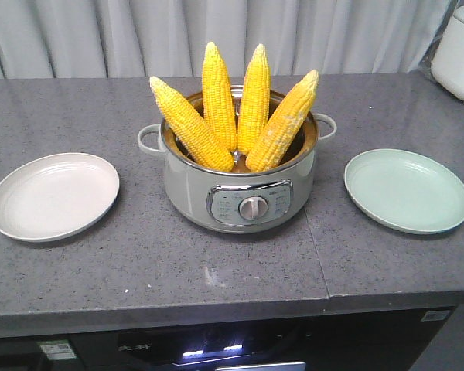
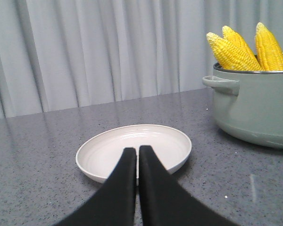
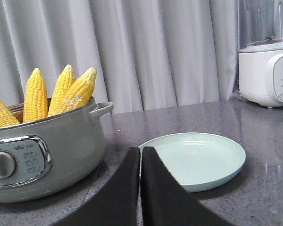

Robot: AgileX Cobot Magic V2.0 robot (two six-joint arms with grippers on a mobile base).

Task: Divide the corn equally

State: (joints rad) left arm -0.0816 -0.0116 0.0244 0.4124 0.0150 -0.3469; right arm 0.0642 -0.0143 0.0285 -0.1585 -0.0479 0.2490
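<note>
four corn cobs stand tips-up in the pot — the left gripper and right gripper are both pinched together, holding nothing.

- The lower ends of the four corn cobs are hidden inside the pot.
- The print on the pot's control panel is too small to read.
- The white appliance at the far right of the desk is cut by the right edge of the front view. In the right wrist view its top and right side are also cut.
- In the left wrist view the pot is cut by the right edge, and only three cobs show.
- In the right wrist view the left edge cuts the pot and the leftmost cob.
- The left gripper covers the near rim of the white plate.
- The right gripper covers the near left rim of the green plate.
- Both grippers are cut by the bottom edge.
</note>
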